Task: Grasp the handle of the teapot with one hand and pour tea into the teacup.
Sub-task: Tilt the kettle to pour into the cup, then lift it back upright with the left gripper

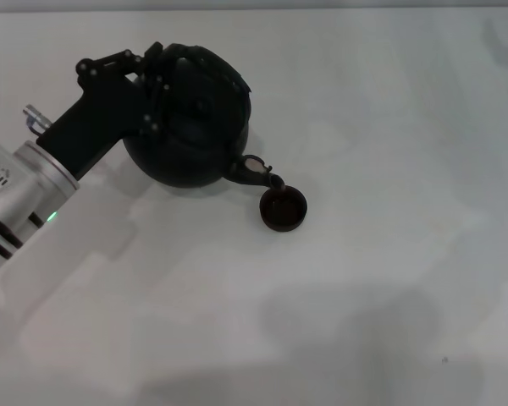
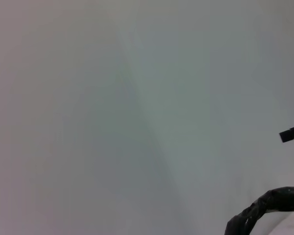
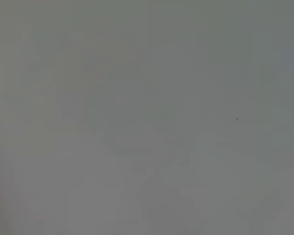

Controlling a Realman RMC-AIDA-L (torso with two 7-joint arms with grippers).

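The teacup [image 1: 284,210] is found nearest in the head view, standing upright on the white table [image 1: 389,279] a little right of the middle, with its round mouth turned up. Just above its far-left rim the spout [image 1: 256,172] of the teapot [image 1: 190,118] is held, and a short dark stream is seen joining the spout's lip to the cup. The teapot is tipped so that its spout points toward the near right and downward; its long axis runs from the far left, where it is gripped, to the near right at the spout. The round black body lies just beyond and to the left of the cup.

The handle [image 1: 205,61] is hard to separate from the dark body and lid, being black against black. The left gripper [image 1: 148,89] is closed around the handle at the teapot's far-left side; its black jointed fingers are partly merged with the pot's outline. The silver arm [image 1: 34,182] behind it is cut off by the picture's left edge.

In the left wrist view only a wrapped black curve [image 2: 269,208], cut off at the corner, and a small black tip [image 2: 291,133] are shown against the pale table. The right gripper is seen nowhere; the right wrist view shows only a blank grey surface with a tiny speck.
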